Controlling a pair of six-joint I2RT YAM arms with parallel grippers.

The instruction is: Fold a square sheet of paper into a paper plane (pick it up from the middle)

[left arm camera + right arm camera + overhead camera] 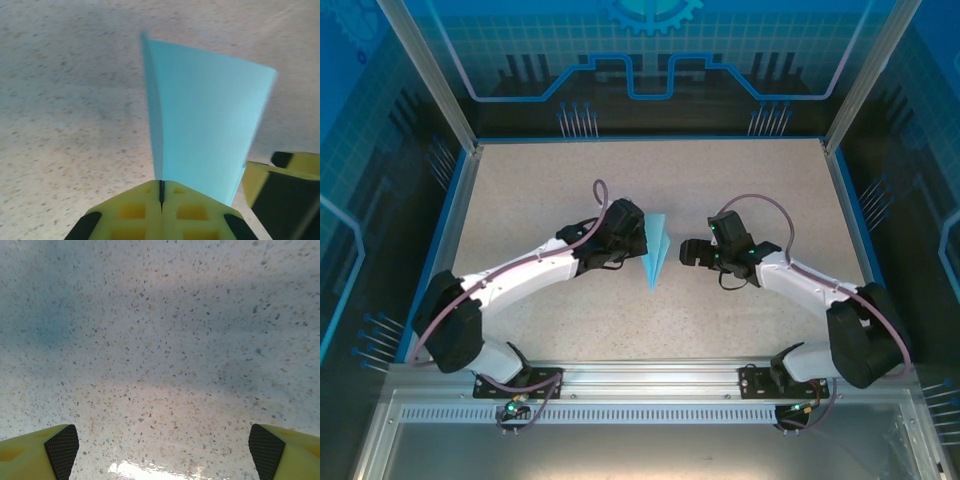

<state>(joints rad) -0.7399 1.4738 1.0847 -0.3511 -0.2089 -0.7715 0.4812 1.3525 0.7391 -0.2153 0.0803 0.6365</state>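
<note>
Paper plane (200, 130): near end hidden between pressed-together fingers (135, 210) of left gripper (161, 190); far edges blurry. Top view: plane's left side hidden under that gripper. Right gripper (162, 452): both fingers cut off at bottom edge. Yellow-black piece (285, 195) cut off at corner, cannot tell what.

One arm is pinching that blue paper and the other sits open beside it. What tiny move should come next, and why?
Probably the right gripper should ease toward the paper plane and take its free side. The left gripper has its jaws shut on the plane, holding it on edge, while the right one's jaws stand wide open over the table, just beside the paper.
</note>
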